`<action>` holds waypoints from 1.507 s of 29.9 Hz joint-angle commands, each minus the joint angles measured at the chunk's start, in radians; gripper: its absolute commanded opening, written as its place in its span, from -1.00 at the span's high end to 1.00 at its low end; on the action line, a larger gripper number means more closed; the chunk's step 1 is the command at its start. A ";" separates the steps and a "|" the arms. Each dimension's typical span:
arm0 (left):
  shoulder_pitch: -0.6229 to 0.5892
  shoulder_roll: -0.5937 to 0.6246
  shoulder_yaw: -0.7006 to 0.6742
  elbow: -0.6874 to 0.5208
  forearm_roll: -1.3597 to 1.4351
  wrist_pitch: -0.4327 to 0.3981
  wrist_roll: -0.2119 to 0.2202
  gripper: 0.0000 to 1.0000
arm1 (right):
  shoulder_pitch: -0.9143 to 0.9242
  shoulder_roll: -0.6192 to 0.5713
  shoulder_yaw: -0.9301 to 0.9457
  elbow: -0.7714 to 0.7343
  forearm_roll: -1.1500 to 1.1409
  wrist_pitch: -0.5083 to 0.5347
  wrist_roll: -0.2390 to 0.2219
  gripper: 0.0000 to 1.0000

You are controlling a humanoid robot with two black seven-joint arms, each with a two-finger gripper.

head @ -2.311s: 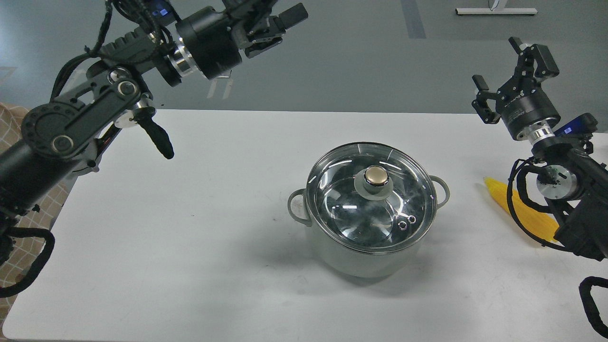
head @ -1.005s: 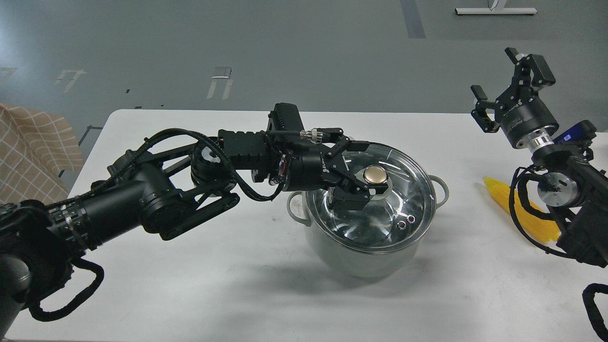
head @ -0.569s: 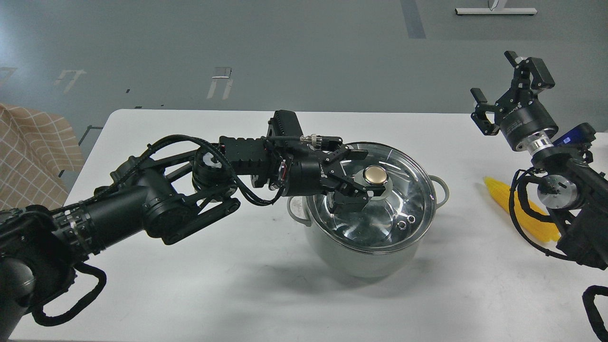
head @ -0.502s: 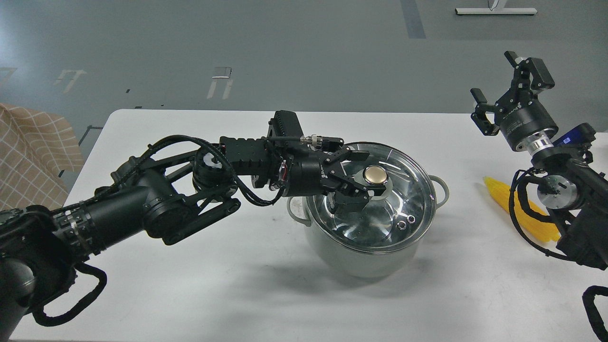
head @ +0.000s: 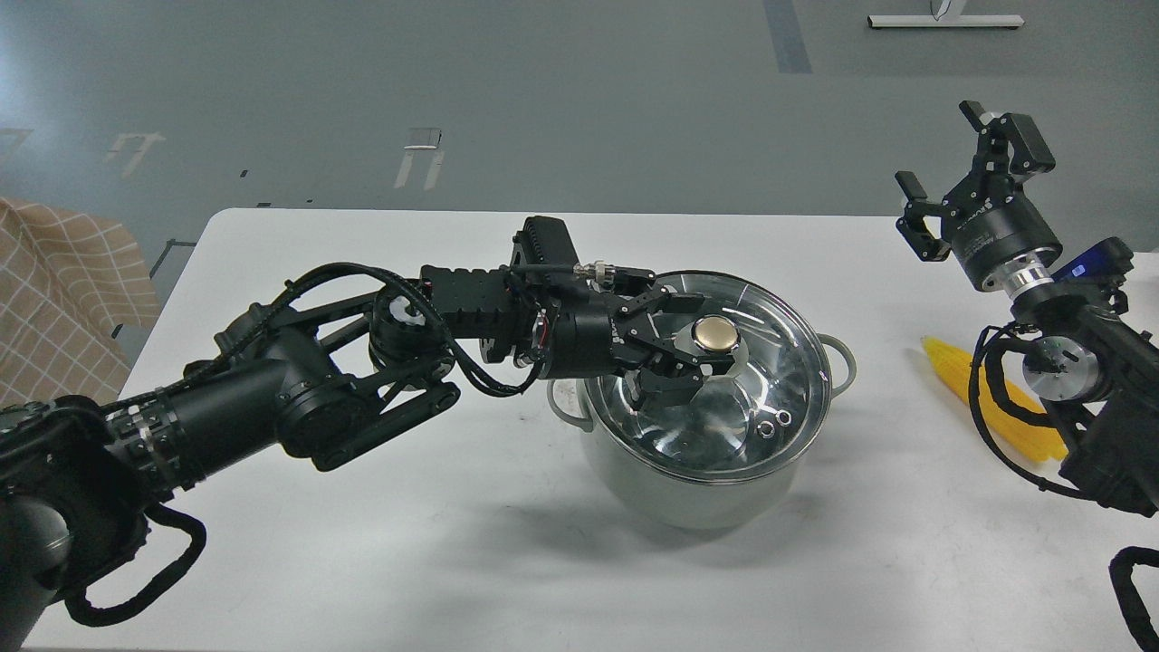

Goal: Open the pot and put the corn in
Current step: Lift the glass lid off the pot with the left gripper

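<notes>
Two fingers of the left gripper (head: pixel 695 349) flank the gold knob (head: pixel 714 333) of the round glass lid (head: pixel 724 398), just right of frame centre; they look closed on the knob's base, though whether they truly pinch it cannot be told for certain. That lid sits on the round pale grey-green cooking pot (head: pixel 670 493) on the white table (head: pixel 362 543). The step in hand appears to be lifting the lid. To do it well, the grip should be firm below the knob's wider cap, the lift straight up until the rim clears the pot, then a level carry to bare table at lower left. At the right edge, the bright yellow corn cob (head: pixel 960 376) lies on the table, partly hidden behind the right arm. Upper right, the right gripper (head: pixel 964 163) hangs open and empty, well above the cob.
</notes>
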 commanded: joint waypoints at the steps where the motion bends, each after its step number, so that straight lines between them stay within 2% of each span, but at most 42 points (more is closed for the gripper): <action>1: 0.000 -0.005 0.000 0.003 0.000 0.002 0.001 -0.06 | 0.000 0.000 -0.001 0.000 0.000 0.000 0.000 -1.00; 3: 0.000 -0.005 0.000 0.003 0.000 0.000 0.001 -0.01 | 0.000 0.000 0.001 0.000 0.000 0.000 0.000 -1.00; 6: -0.001 -0.005 -0.002 0.003 0.000 0.000 0.001 0.56 | 0.000 0.002 -0.001 0.000 0.000 0.000 0.000 -1.00; 10: -0.007 -0.011 -0.005 -0.011 0.000 0.002 0.000 0.76 | -0.002 0.002 -0.001 0.000 0.000 0.000 0.000 -1.00; 17: -0.015 0.020 -0.020 -0.083 0.000 0.002 -0.003 0.76 | -0.002 0.000 -0.001 0.000 0.000 0.000 0.000 -1.00; 20: -0.035 0.089 -0.026 -0.130 0.000 0.002 -0.003 0.76 | -0.002 -0.001 -0.001 0.000 0.000 0.000 0.000 -1.00; 23: -0.044 0.176 -0.043 -0.187 0.000 0.002 -0.003 0.76 | -0.005 -0.003 0.001 0.001 0.000 0.000 0.000 -1.00; 27: -0.043 0.395 -0.078 -0.279 0.000 0.005 -0.023 0.76 | -0.006 -0.004 0.001 0.005 0.000 0.000 0.000 -1.00; 29: -0.035 0.463 -0.086 -0.292 -0.002 0.011 -0.023 0.76 | -0.006 -0.005 0.001 0.005 0.000 0.000 0.000 -1.00; 31: -0.026 0.549 -0.085 -0.295 -0.043 0.055 -0.023 0.75 | -0.008 -0.005 0.001 0.005 0.000 0.000 0.000 -1.00; 33: 0.024 0.633 -0.080 -0.281 -0.127 0.153 -0.023 0.74 | -0.008 -0.005 0.001 0.005 0.000 0.000 0.000 -1.00; 38: 0.141 0.737 -0.079 -0.258 -0.194 0.264 -0.023 0.73 | -0.009 -0.001 -0.001 0.005 0.000 0.000 0.000 -1.00; 40: 0.212 0.745 -0.082 -0.230 -0.195 0.342 -0.023 0.72 | -0.009 -0.001 -0.001 0.005 0.000 0.000 0.000 -1.00; 41: 0.259 0.742 -0.085 -0.203 -0.197 0.407 -0.023 0.72 | -0.011 -0.001 -0.001 0.005 0.000 0.000 0.000 -1.00; 45: 0.342 0.735 -0.077 -0.123 -0.200 0.538 -0.023 0.71 | -0.015 -0.001 -0.001 0.005 0.000 0.000 0.000 -1.00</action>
